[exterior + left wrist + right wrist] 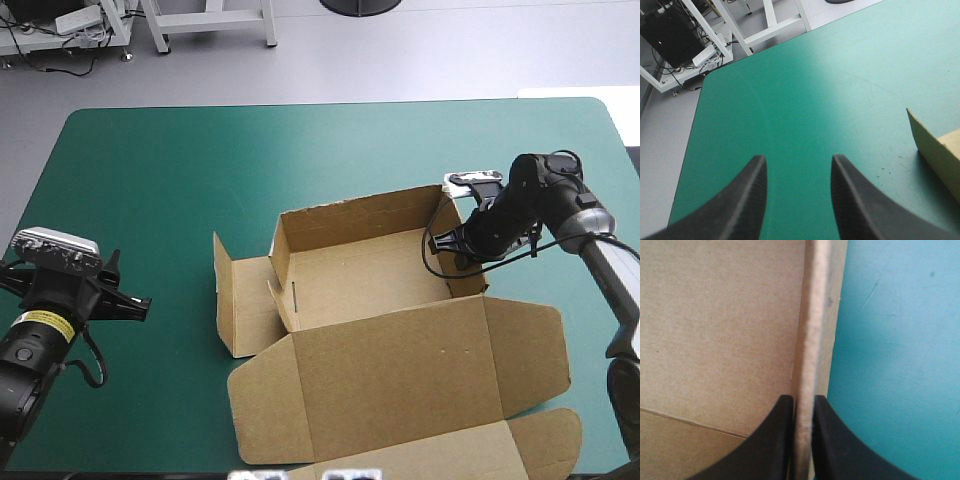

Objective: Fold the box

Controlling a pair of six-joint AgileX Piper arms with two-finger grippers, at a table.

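Teal-green tabletop (150, 200) fills my high view, and the brown box (370, 280) sits on it from the centre out toward 4 o'clock. I read it as half formed. The far wall (360, 215), at 12 o'clock of the tray, stands upright; the right wall (462, 262), at 3 o'clock, stands too; the side flap (240, 300), at 9 o'clock, is swung out from the tray and not tucked, and I cannot tell whether it lies flat. The lid (400, 370) lies flat on the cover at 6 o'clock, reaching almost to the near edge.

My right end effector (447, 243) comes in from 3 o'clock and sits on the right wall around its middle. In its wrist view the two black fingers (775, 440) are pinched nearly together on the top edge of that wall, with the board between them; the tray floor is on one side and bare cover on the other.

My left end effector (125, 298) hangs at 8 o'clock of the tabletop, near the left edge and well apart from the box. In its wrist view the fingers stand wide with only bare cover between them, holding nothing; a corner of the box shows ahead and off to one side.
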